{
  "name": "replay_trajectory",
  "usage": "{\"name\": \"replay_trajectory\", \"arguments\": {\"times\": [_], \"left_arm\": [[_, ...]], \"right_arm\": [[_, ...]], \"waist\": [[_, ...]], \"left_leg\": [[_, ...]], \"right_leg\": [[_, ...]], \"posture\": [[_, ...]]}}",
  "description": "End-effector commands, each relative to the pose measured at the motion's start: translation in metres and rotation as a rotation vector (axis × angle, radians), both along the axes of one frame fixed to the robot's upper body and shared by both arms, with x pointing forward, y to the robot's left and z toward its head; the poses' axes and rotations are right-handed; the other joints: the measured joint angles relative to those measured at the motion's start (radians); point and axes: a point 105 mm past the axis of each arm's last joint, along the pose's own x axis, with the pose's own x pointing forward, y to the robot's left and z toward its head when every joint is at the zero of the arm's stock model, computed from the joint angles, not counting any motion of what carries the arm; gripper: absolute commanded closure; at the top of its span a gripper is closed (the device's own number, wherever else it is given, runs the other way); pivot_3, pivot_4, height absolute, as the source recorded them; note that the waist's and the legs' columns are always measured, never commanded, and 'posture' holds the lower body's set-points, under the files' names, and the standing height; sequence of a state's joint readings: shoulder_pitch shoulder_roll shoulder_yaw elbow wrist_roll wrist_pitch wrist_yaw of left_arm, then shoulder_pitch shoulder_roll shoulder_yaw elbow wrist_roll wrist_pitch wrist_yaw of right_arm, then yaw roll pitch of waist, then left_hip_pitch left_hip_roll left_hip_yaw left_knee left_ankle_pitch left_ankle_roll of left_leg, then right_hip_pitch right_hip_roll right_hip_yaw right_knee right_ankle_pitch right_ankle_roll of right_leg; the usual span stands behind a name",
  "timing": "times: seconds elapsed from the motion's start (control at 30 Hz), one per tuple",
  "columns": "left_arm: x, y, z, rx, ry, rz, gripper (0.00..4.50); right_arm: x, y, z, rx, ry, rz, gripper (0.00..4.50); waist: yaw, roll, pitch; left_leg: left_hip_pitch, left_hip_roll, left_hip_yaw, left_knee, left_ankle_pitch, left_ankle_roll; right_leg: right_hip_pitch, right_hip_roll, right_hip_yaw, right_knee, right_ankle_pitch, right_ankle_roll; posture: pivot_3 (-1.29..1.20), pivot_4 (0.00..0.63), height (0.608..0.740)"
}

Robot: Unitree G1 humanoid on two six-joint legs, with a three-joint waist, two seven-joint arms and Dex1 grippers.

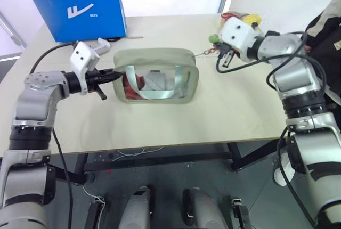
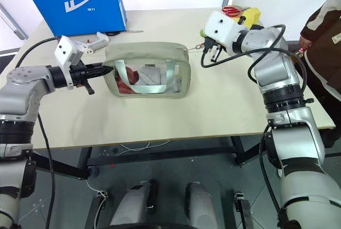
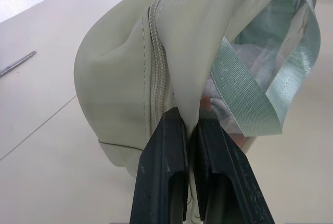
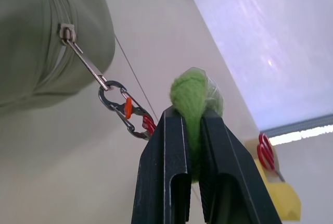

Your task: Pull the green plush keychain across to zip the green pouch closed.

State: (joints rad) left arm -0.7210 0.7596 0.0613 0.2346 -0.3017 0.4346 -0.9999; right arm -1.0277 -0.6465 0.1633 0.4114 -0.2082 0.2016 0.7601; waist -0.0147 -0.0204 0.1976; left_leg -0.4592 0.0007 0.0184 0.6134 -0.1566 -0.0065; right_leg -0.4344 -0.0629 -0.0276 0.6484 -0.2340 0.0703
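The green pouch (image 1: 157, 74) lies on the table with its clear window facing me and a mint strap (image 3: 260, 104) across it. My left gripper (image 1: 113, 73) is shut on the fabric at the pouch's left end, seen close up in the left wrist view (image 3: 190, 125). My right gripper (image 4: 193, 117) is shut on the green plush keychain (image 4: 193, 96), just off the pouch's right end (image 1: 214, 41). A metal clip (image 4: 125, 109) links the keychain to the zipper pull (image 4: 65, 31), which sits at the pouch's right end with the link drawn taut.
A blue box (image 1: 77, 2) stands at the back left, with a white handled tool (image 1: 104, 43) in front of it. A yellow object with red scissors (image 2: 240, 11) lies behind my right gripper. A person (image 2: 325, 32) stands at the table's right side.
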Motion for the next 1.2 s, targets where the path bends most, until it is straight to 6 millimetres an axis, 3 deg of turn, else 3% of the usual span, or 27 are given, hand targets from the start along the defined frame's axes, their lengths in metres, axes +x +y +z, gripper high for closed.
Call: {"name": "replay_trajectory", "arguments": {"times": [0.03,0.17,0.33,0.4,0.5,0.7,0.8,0.97,1.07,1.2], "left_arm": [[0.000,0.002,0.015,-0.002,-0.043,0.013,4.50],[0.000,0.002,0.015,0.001,-0.041,0.010,4.50],[-0.002,0.003,0.015,0.006,-0.034,0.009,4.50],[-0.003,0.004,0.014,0.008,-0.031,0.010,4.50],[-0.005,0.004,0.015,0.009,-0.029,0.010,4.50],[-0.005,0.003,0.016,0.010,-0.030,0.012,4.50],[-0.005,0.003,0.016,0.008,-0.031,0.015,4.50],[-0.006,0.002,0.013,0.007,-0.030,0.017,4.50],[-0.005,0.000,0.013,0.002,-0.034,0.016,4.50],[-0.004,0.001,0.012,0.004,-0.036,0.022,4.50]], "right_arm": [[0.004,-0.015,-0.017,0.214,0.055,-0.079,4.45],[0.010,-0.023,-0.058,0.205,0.128,-0.144,4.45],[0.009,-0.018,-0.106,0.237,0.236,-0.167,4.45],[0.010,-0.012,-0.118,0.242,0.251,-0.167,4.45],[0.006,0.019,-0.134,0.300,0.313,-0.093,4.45],[0.004,0.057,-0.134,0.455,0.370,-0.024,4.45],[0.004,0.059,-0.134,0.453,0.376,-0.022,4.45],[-0.006,0.049,-0.165,0.234,0.400,-0.002,4.45],[-0.003,0.039,-0.153,0.251,0.360,-0.018,4.45],[0.002,0.033,-0.112,0.367,0.311,-0.004,4.45]], "waist": [[0.001,0.000,0.000],[0.000,0.000,0.000],[0.000,-0.001,0.000],[-0.001,-0.001,0.000],[-0.003,0.000,0.000],[-0.005,-0.001,0.000],[-0.004,0.000,0.000],[-0.004,-0.001,0.000],[-0.004,-0.001,0.000],[-0.002,-0.001,0.000]], "left_leg": [[0.000,0.000,0.000,0.000,0.000,0.000],[0.000,0.000,0.000,0.000,0.000,0.000],[0.002,0.000,0.000,0.000,0.000,0.000],[0.002,0.000,0.000,0.000,0.000,0.000],[0.002,0.000,0.000,0.000,0.000,0.000],[0.002,0.000,0.000,0.000,0.000,0.000],[0.003,0.000,0.000,0.000,0.000,0.000],[0.003,0.000,0.000,0.000,0.000,0.000],[0.007,0.000,0.000,-0.001,0.000,0.000],[0.011,0.000,0.000,-0.002,0.000,0.000]], "right_leg": [[0.000,0.000,0.000,0.000,0.000,0.000],[0.001,0.000,0.000,0.000,0.000,0.000],[0.002,0.001,0.000,-0.001,0.000,0.000],[0.002,0.001,0.000,0.000,0.000,0.000],[0.002,0.001,0.000,0.000,0.000,0.000],[0.002,0.001,0.000,0.000,0.000,0.000],[0.002,0.001,0.000,0.000,0.000,0.000],[0.003,0.001,0.000,0.000,0.000,0.000],[0.006,0.001,0.000,-0.001,0.000,0.000],[0.009,0.001,0.000,-0.001,-0.001,0.000]], "posture": [[0.00,0.150,0.740],[0.00,0.150,0.740],[0.00,0.150,0.740],[0.00,0.150,0.740],[0.00,0.150,0.740],[0.00,0.150,0.740],[0.00,0.150,0.740],[0.00,0.150,0.740],[0.00,0.150,0.740],[0.00,0.150,0.740]]}}
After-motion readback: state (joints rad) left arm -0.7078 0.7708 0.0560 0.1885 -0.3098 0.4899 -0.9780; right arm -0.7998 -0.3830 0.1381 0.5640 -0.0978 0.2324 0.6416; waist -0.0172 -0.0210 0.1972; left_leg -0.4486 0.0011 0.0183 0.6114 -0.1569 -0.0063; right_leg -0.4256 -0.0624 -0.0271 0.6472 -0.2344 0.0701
